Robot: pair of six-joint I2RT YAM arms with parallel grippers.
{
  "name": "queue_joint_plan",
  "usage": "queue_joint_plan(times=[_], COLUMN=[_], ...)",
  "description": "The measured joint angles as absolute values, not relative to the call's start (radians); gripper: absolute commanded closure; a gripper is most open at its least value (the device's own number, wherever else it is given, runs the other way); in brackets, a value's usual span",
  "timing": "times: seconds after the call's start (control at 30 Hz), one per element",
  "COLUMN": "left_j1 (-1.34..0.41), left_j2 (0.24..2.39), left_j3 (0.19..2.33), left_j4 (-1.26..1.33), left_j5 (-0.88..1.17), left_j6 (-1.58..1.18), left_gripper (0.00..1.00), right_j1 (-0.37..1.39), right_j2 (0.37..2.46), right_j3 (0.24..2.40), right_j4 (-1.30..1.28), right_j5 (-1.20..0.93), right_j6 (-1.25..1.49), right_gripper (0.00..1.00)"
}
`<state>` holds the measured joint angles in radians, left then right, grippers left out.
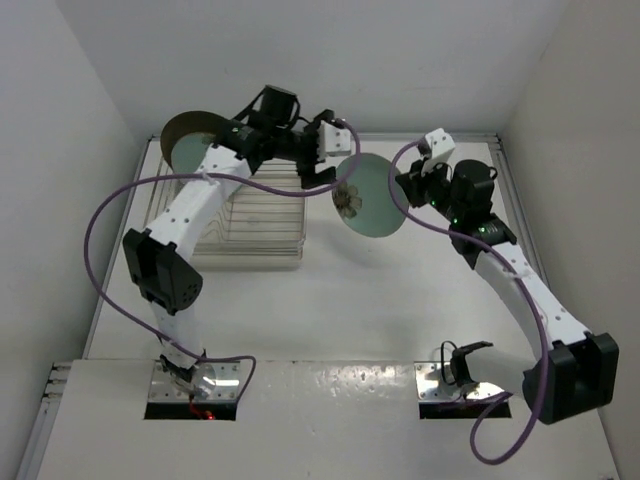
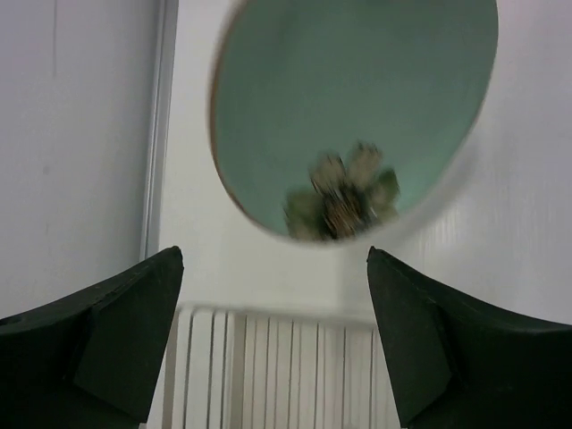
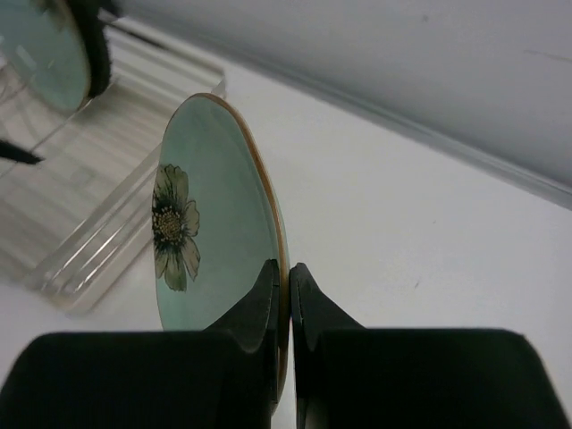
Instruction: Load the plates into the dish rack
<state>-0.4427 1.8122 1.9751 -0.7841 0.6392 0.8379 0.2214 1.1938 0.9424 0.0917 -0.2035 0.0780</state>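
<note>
My right gripper (image 1: 405,188) is shut on the rim of a pale mint-green plate (image 1: 368,196) and holds it on edge in the air, right of the dish rack (image 1: 245,215). In the right wrist view its jaws (image 3: 288,275) pinch the rim, and the plate's face (image 3: 210,223) shows a brown flower. My left gripper (image 1: 328,150) is open and empty, just left of that plate; the plate (image 2: 357,107) shows beyond its spread fingertips (image 2: 170,268). A second mint plate (image 1: 196,152) and the dark brown plate (image 1: 185,127) stand at the rack's back left.
White walls close in on the left, back and right. The rack's clear tray base (image 3: 80,214) lies left of the held plate. Purple cables loop from both arms (image 1: 110,215).
</note>
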Motion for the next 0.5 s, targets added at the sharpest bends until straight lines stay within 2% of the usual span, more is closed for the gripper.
queue_joint_plan(times=[0.27, 0.5], left_j1=[-0.569, -0.579], left_j2=[1.892, 1.898], left_j3=[2.083, 1.951], left_j4=[-0.777, -0.783], left_j5=[0.791, 0.891], left_j6=[0.815, 0.804], left_gripper=[0.09, 0.20], right_j1=[0.313, 0.326], right_j2=[1.060, 0.981], right_j3=[0.850, 0.822], right_j4=[-0.055, -0.038], right_j5=[-0.289, -0.300], right_j6=[-0.012, -0.035], right_gripper=[1.00, 1.00])
